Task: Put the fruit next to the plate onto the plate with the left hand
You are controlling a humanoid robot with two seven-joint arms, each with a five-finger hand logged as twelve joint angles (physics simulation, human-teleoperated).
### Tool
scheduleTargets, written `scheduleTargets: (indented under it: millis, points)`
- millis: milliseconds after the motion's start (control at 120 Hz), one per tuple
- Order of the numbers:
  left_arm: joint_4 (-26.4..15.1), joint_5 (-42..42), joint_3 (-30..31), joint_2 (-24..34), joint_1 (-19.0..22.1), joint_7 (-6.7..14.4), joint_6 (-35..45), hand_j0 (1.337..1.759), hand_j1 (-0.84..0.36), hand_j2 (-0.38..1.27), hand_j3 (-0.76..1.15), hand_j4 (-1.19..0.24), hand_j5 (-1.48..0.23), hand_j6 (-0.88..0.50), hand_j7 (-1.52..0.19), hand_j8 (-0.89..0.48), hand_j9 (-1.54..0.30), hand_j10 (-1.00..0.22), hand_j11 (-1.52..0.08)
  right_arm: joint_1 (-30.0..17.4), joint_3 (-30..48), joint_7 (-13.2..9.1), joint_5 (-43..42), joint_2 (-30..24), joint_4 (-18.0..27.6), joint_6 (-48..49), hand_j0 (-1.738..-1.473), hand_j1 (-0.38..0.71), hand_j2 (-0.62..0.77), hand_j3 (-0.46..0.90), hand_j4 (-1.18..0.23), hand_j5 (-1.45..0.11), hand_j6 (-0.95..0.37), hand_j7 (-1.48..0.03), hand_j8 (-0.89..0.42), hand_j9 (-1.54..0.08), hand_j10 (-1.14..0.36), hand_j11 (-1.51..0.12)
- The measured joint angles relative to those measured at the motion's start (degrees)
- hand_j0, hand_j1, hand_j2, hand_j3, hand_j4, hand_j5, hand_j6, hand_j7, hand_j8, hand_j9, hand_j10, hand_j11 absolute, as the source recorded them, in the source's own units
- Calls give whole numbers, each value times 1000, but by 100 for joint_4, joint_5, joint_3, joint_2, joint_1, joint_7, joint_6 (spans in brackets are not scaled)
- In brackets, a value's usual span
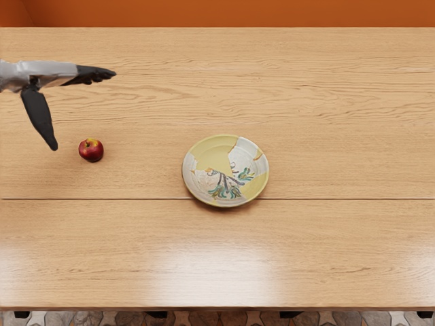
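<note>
Wooden desk (217,258), orange wall (217,12) behind. My left robot hand (76,74), released and empty, hangs at ten o'clock from the plate (225,170); apple (90,149) at nine. Arm cut off left.

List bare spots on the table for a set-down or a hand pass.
Bare wood: the gap between the small red apple and the yellow painted ceramic plate; everything right of the plate; the whole near half of the wooden table. Tightest: far left, where the open left hand hovers near the apple.

One head camera looks down at a slant over the surface (326,258); it faces the orange wall (224,12); both long edges fit in view
</note>
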Motion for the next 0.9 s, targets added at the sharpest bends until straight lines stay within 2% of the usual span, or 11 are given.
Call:
scheduleTargets:
  millis: [100,150,217,367,400,442,483,550,633,808,900]
  points:
    - [0,-82,1,-55,-44,6,0,1658,349,2,0,-7,-1,-8,-1,-7,0,-5,0,8,4,-3,5,0,0,0,-1658,-334,-3,0,-13,-16,-13,-16,-13,-16,-13,-16]
    - [0,-166,1,-61,-54,211,0,1658,349,2,0,-6,-1,-8,-1,-7,0,-5,0,10,5,-3,6,0,0,0,-1658,-334,-3,0,-12,-16,-12,-16,-12,-16,-12,-16]
    - [0,-329,3,-61,-54,974,0,1658,349,1,0,-6,-1,-8,-1,-7,0,-5,0,11,6,-4,7,0,0,-1,-1658,-334,-3,0,-12,-16,-12,-16,-12,-16,-12,-16]
    - [-13,-665,1,-80,-471,3088,-1,1658,349,1,0,-6,-1,-8,-1,-7,0,-5,0,17,8,-4,8,0,-3,1,-1658,-334,-3,0,-13,-17,-13,-17,-13,-17,-13,-17]
    - [-14,-779,0,-283,-500,3552,-1,1658,349,1,0,-6,-1,-7,-1,-7,0,-5,0,20,8,-4,8,0,-4,1,-1658,-334,-3,0,-13,-16,-12,-17,-12,-17,-12,-17]
    - [-16,-904,-2,-563,-499,3958,-1,1658,349,1,0,-6,-1,-7,-1,-7,0,-5,0,21,7,-4,8,0,-6,0,-1658,-334,-3,0,-13,-17,-13,-17,-13,-17,-13,-17]
    - [-19,-988,-5,-691,-494,4230,-1,1658,347,1,0,-8,-3,-9,-3,-8,-2,-6,-2,21,7,-4,8,0,-7,-2,-1658,-334,-3,0,-13,-16,-13,-17,-13,-16,-13,-17]
    - [-43,-1071,-20,-730,-528,4492,-1,1658,335,3,0,-18,-16,-19,-16,-18,-15,-16,-15,22,7,-4,8,0,-8,-4,-1658,-334,-3,0,-13,-16,-12,-16,-12,-16,-13,-16]
    - [-153,-1121,-71,-738,-653,4652,-2,1658,314,7,0,-35,-39,-37,-39,-36,-39,-34,-39,25,6,-4,8,0,-9,-5,-1658,-334,-3,0,-13,-16,-13,-16,-13,-16,-13,-16]
    - [-799,-1343,-326,-672,-556,4759,-1,1658,283,12,0,-60,-73,-62,-72,-61,-72,-59,-72,29,11,-4,3,0,-16,-7,-1658,-334,-3,0,-13,-17,-13,-17,-13,-17,-13,-17]
    - [-1245,-1393,-382,-282,-507,4773,-1,1658,254,16,0,-84,-104,-85,-104,-85,-103,-83,-103,30,10,-4,1,0,-38,-7,-1658,-334,-3,0,-12,-16,-12,-16,-12,-16,-12,-16]
